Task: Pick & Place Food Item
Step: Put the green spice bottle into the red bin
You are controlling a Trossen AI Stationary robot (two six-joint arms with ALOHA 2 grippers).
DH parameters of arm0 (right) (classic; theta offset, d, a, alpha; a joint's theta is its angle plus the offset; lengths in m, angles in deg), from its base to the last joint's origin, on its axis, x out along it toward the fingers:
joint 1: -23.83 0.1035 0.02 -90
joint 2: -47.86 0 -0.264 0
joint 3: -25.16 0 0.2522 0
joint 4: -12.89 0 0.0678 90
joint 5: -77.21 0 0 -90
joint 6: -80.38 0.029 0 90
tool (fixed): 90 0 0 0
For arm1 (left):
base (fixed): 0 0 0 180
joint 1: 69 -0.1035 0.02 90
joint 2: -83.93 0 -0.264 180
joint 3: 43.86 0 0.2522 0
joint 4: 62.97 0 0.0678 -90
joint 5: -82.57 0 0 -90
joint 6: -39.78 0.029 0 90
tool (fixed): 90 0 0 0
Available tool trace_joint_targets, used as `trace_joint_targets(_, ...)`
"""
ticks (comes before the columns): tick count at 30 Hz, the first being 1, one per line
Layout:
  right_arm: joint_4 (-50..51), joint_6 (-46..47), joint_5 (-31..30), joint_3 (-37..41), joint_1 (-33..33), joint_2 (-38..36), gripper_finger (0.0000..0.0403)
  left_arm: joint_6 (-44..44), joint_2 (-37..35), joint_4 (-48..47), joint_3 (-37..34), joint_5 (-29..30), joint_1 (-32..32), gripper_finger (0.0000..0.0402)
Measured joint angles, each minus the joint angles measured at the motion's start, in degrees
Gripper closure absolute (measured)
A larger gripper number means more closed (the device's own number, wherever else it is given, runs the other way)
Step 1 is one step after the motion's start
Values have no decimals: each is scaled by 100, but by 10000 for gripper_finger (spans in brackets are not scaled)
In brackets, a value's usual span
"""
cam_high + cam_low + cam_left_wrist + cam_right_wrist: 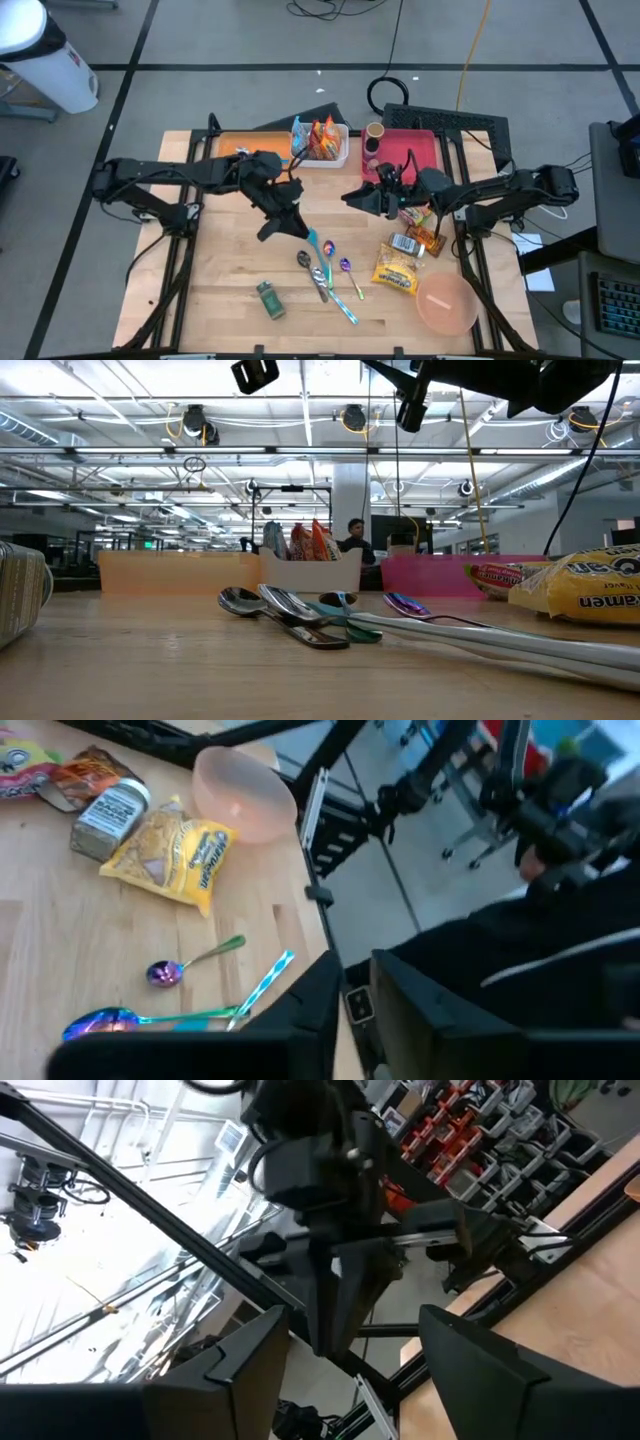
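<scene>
The food items lie at the table's right. There is a yellow noodle packet [397, 268] [170, 855], a small spice jar [403, 243] [108, 815] and snack packets [425, 232]. Each lies flat on the wood. My left gripper [292, 226] [355, 992] hangs above the table's middle, over the far end of the spoons [322, 272]. Its fingers stand a narrow gap apart with nothing between them. My right gripper [352, 198] [355, 1342] hovers right of it, open and empty. It points toward the left arm and is tipped a little upward.
A pink bowl [445, 303] stands at the near right corner. A green jar [270, 300] lies near the front. A white basket of snack bags [320, 142], an orange tray [232, 147], a red tray [408, 150] and a cup [374, 134] line the far edge.
</scene>
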Motion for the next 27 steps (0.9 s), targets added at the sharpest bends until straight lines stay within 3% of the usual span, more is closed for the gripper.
trace_joint_targets(10, -251, -151, 20, 0, 0, -2, 186, -1917, 4, 1612, 0, -320, -208, 170)
trace_joint_targets(14, -245, -251, 20, 0, 0, -2, 187, -2088, 4, 2614, 0, 41, -105, 119)
trace_joint_targets(18, -236, -407, 22, 0, 0, -2, 187, -2197, 4, 3226, 0, 768, 106, 91)
trace_joint_targets(24, -393, -450, 503, 0, -11, -65, 188, -2858, -14, 3164, 0, 499, 619, 78)
trace_joint_targets(27, -454, -387, 939, 2, -52, -120, 191, -3004, -75, 3064, 3, 932, 1093, 78)
